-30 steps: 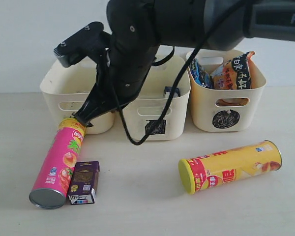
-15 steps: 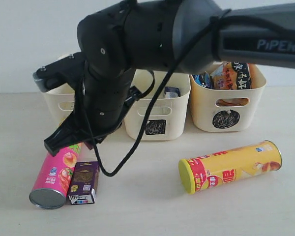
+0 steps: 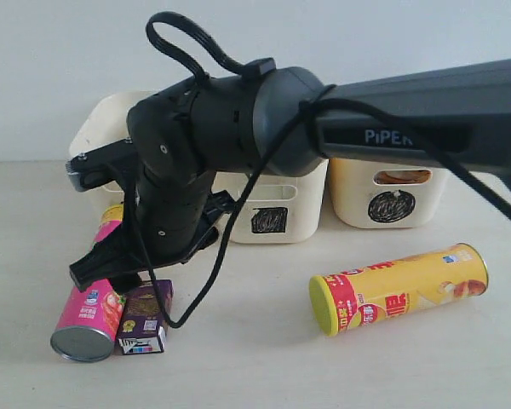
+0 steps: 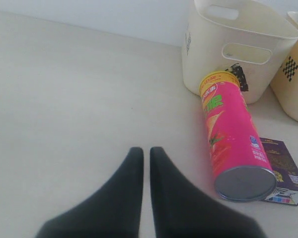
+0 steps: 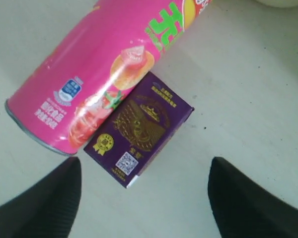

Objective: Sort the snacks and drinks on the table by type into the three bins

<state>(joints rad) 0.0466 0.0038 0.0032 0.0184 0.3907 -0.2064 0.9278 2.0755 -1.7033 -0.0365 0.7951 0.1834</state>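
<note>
A pink chip tube [image 3: 85, 317] lies on the table [image 3: 255, 366] at the front left, with a small dark purple carton [image 3: 145, 319] flat against its side. My right arm [image 3: 196, 162] reaches across from the right and hangs low over both. My right gripper [image 5: 144, 166] is open, its fingers wide apart above the carton [image 5: 139, 129] and the pink tube [image 5: 99, 69], holding nothing. A yellow chip tube [image 3: 400, 288] lies on its side at the front right. My left gripper [image 4: 146, 149] is shut and empty over bare table, short of the pink tube [image 4: 231, 134].
Three cream bins stand in a row at the back: the left one [image 3: 98, 128] mostly behind my arm, the middle one [image 3: 277, 200] marked with a black square, the right one [image 3: 392, 192] with a black circle. The triangle-marked bin [image 4: 238, 49] stands just behind the pink tube's yellow end.
My right arm has swung down and to the left, from the bins to above the carton and pink tube. Its jaws have opened. The left gripper has not moved.
</note>
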